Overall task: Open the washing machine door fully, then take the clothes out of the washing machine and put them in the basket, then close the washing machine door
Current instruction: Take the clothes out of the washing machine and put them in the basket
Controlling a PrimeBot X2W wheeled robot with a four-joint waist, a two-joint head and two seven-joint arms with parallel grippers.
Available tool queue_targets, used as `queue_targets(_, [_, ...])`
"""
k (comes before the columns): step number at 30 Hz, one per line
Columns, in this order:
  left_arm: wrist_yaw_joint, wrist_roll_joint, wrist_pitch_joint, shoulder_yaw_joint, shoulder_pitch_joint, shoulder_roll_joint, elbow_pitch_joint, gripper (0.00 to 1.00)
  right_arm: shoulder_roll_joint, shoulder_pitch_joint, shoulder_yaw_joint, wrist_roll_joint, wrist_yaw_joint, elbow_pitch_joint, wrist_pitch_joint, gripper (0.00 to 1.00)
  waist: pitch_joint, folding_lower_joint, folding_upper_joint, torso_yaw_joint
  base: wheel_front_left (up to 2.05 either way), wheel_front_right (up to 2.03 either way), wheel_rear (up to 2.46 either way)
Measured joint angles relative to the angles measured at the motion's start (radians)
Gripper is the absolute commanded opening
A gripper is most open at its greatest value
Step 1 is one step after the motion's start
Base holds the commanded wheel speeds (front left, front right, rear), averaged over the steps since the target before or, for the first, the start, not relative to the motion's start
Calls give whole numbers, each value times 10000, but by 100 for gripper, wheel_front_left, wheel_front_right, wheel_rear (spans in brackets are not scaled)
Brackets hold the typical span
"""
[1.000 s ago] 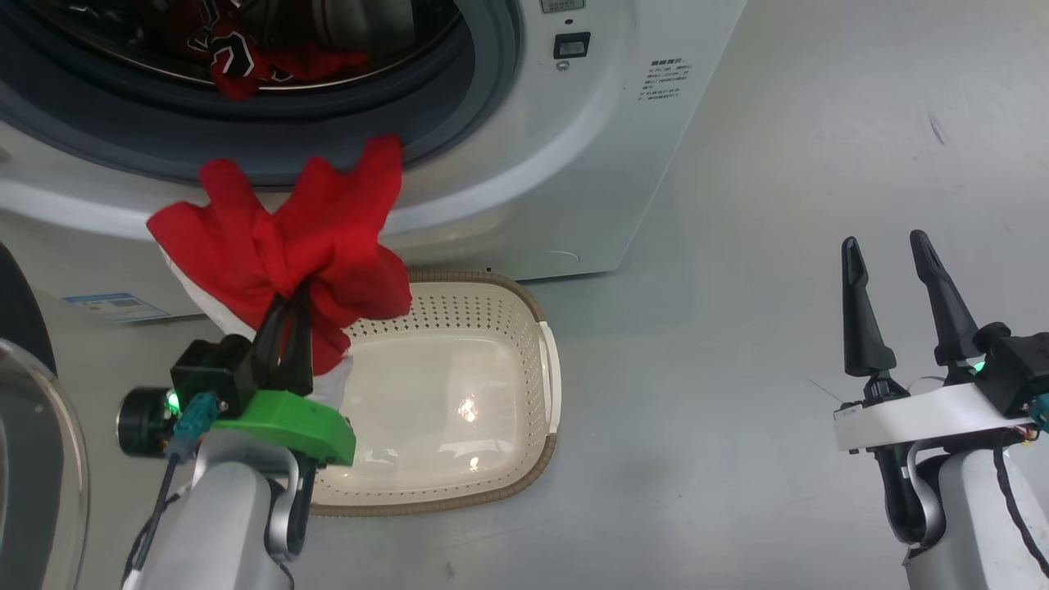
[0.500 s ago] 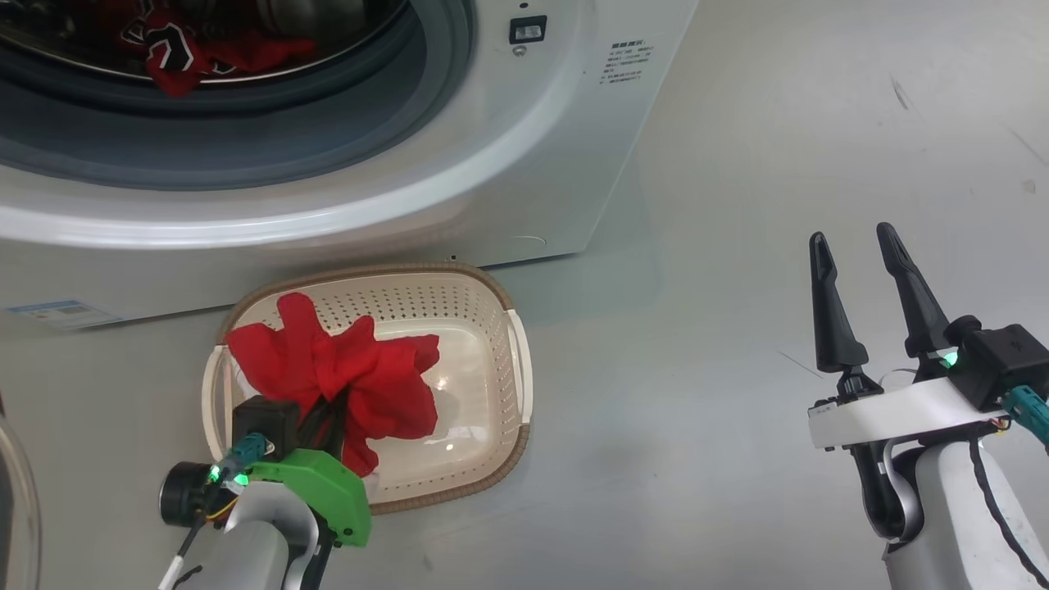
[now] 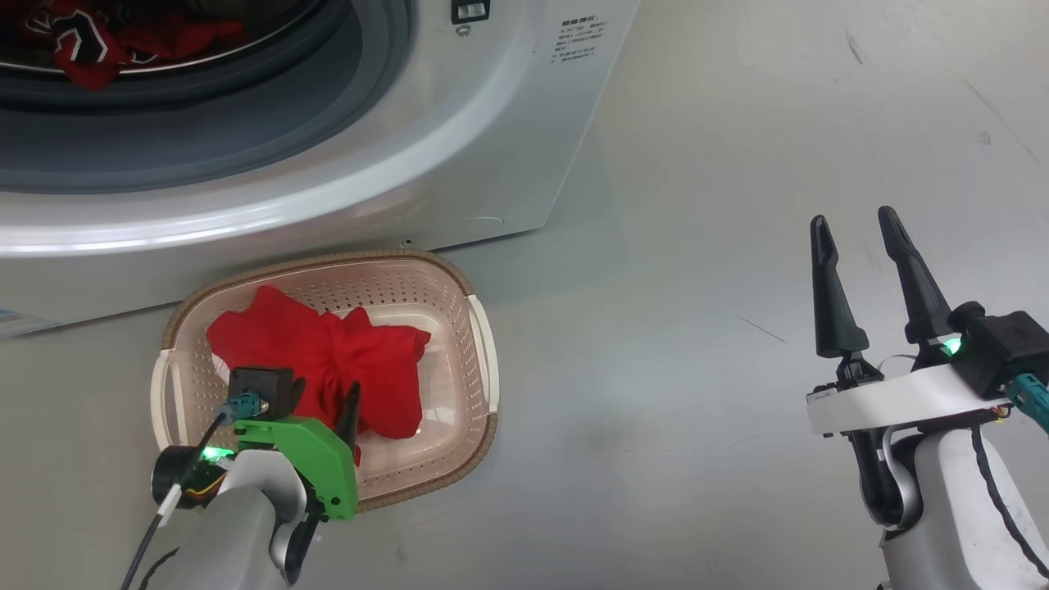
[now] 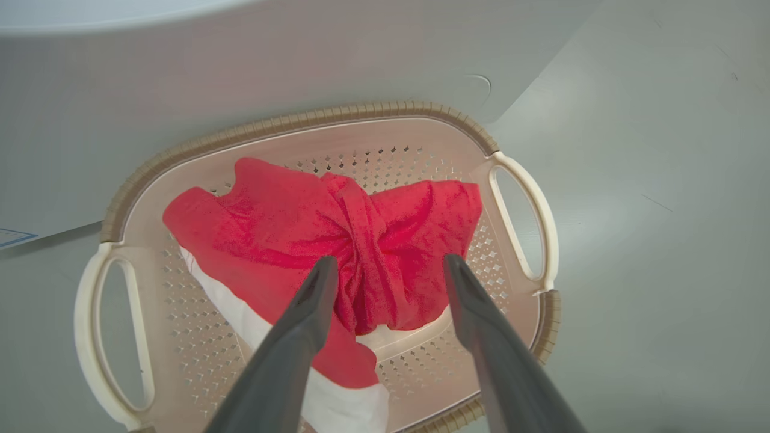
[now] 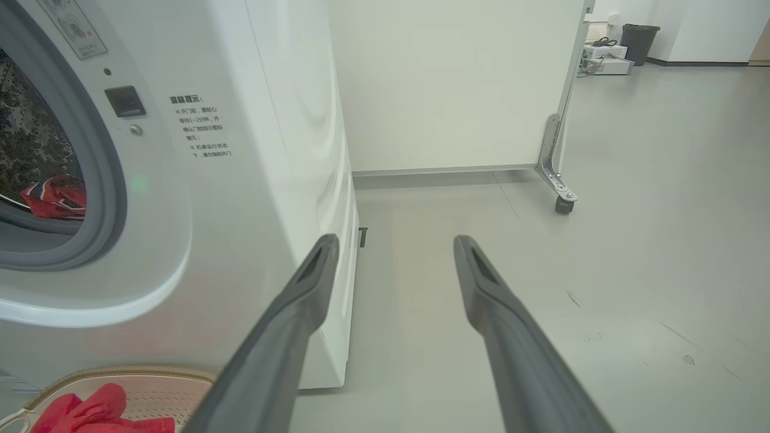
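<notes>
At the foot of the washing machine (image 3: 459,147), found the basket (image 3: 485,360) standing on the grey floor (image 3: 697,270), with the far rim just beside the white front panel. Saw the red jersey (image 3: 328,360) lying crumpled inside it, spread over the left and middle of the bottom, with a white panel showing at the near edge. Noted the left gripper (image 4: 390,261) poised over the basket with jaws parted, one finger on each side of the bunched fold at the middle of the jersey and closed on nothing; could not tell whether the fingertips touched the fabric. Spotted a second red garment (image 3: 82,53) with white and dark markings inside the drum (image 5: 30,144), behind the grey rubber ring (image 3: 246,123). Found the right gripper (image 3: 853,217) well apart to the right, above the floor, jaws wide and empty.
</notes>
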Motion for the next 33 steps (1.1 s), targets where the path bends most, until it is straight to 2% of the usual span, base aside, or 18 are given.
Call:
queue_targets(7, [0, -13, -33, 98, -225, -19, 389, 100, 21, -28, -90, 86, 0, 8, 0, 100, 55, 0, 0, -54, 0, 0, 0])
queue_targets(16, [65, -194, -1135, 619, -241, -33, 571, 100, 29, -25, -305, 81, 0, 132, 0, 100, -230, 0, 0, 189, 0, 0, 0])
queue_targets(23, [219, -161, -2048, 708, -258, -31, 54, 100, -109, 71, -328, -50, 0, 328, 0, 100, -603, 0, 0, 486, 0, 0, 0])
queue_targets(33, [418, 33, -2174, 765, -235, -52, -1221, 100, -190, 465, 2, -215, 0, 675, 0, 100, -1376, 0, 0, 1033, 0, 0, 0])
